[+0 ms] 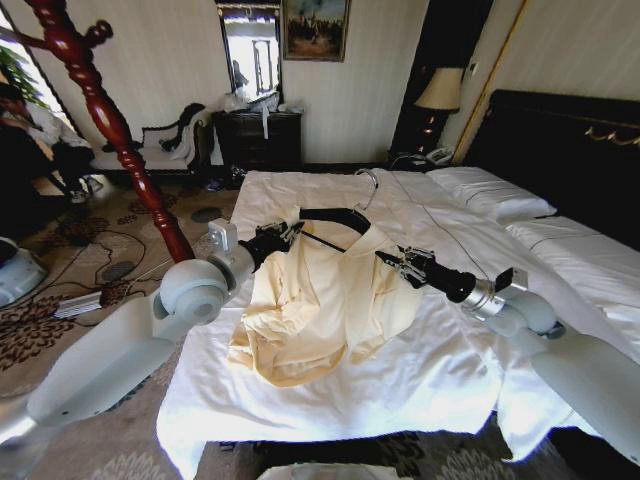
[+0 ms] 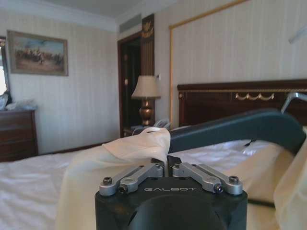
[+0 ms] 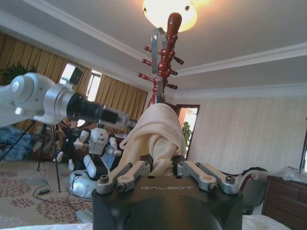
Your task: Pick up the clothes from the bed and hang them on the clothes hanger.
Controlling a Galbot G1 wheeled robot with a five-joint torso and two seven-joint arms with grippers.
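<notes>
Bed (image 1: 440,370) below hanger-draped shirt (image 1: 320,300) (cream).

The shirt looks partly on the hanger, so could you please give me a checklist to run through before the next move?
1. Left pincer grips the shirt at the hanger's left end: ok, cream cloth is bunched between its fingers in the left wrist view.
2. Right pincer grips the shirt at the other shoulder: ok, cloth bunched in its fingers in the right wrist view.
3. Shirt lifted off the bed: not ok, the hem rests on the duvet.
4. Hanger hook free and upright: ok.
5. Hanger seated in both shoulders: cannot tell, cloth hides the right end.
6. Red wooden coat stand within reach: cannot tell.
</notes>
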